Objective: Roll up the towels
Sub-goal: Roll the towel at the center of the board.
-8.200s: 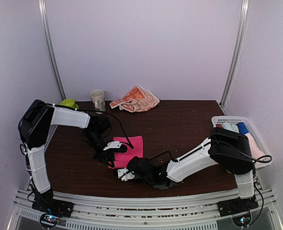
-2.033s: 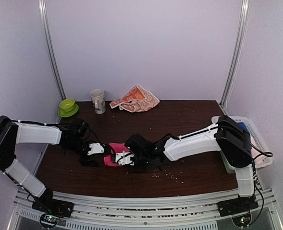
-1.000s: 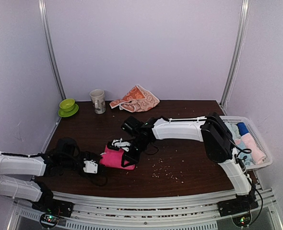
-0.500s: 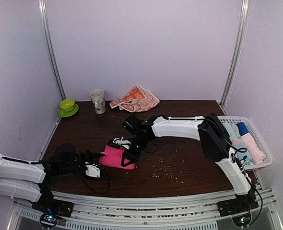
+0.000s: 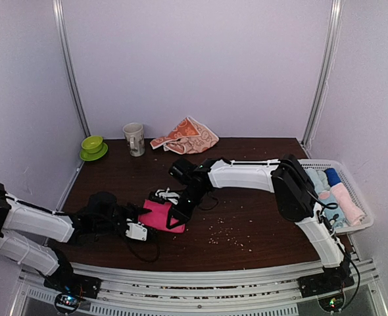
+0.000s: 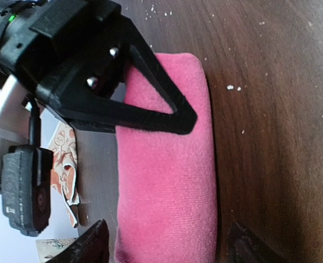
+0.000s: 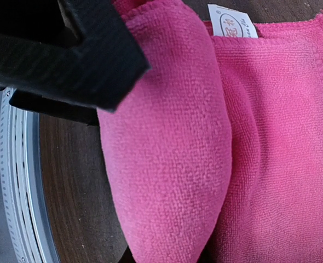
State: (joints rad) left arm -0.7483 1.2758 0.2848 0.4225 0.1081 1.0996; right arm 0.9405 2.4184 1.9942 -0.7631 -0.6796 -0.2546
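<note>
Roll of pink towel (image 5: 157, 216) is clamped by right gripper (image 5: 172, 212), one finger hidden; left gripper (image 5: 139, 231), at seven o'clock, is spread wide.

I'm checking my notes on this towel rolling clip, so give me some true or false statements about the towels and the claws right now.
The hot pink cloth towel lies spread flat. False: it is bunched into a thick roll.
The orange-peach printed towel is crumpled, not rolled. True.
The left claw is clamped on the pink towel. False: its jaws stand open at the towel's end.
The right claw grips the pink towel. True.
</note>
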